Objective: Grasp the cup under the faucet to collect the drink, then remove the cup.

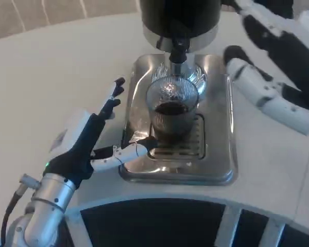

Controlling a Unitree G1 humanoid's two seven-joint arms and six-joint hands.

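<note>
A clear glass cup [172, 110] holding dark drink stands on the steel drip tray [219, 154], right under the faucet [177, 54] of the black dispenser [179, 18]. My left hand [90, 141] is just left of the cup with fingers spread. Its thumb [126, 153] reaches toward the cup's base and its upper fingers [115, 95] point up beside the cup, apart from the glass. My right hand [273, 67] hovers at the upper right, fingers extended near the dispenser, holding nothing.
The drip tray has a slotted grate [195, 141] under the cup. White tabletop [51, 77] spreads to the left and right. A dark curved edge [159, 221] runs along the near side of the table.
</note>
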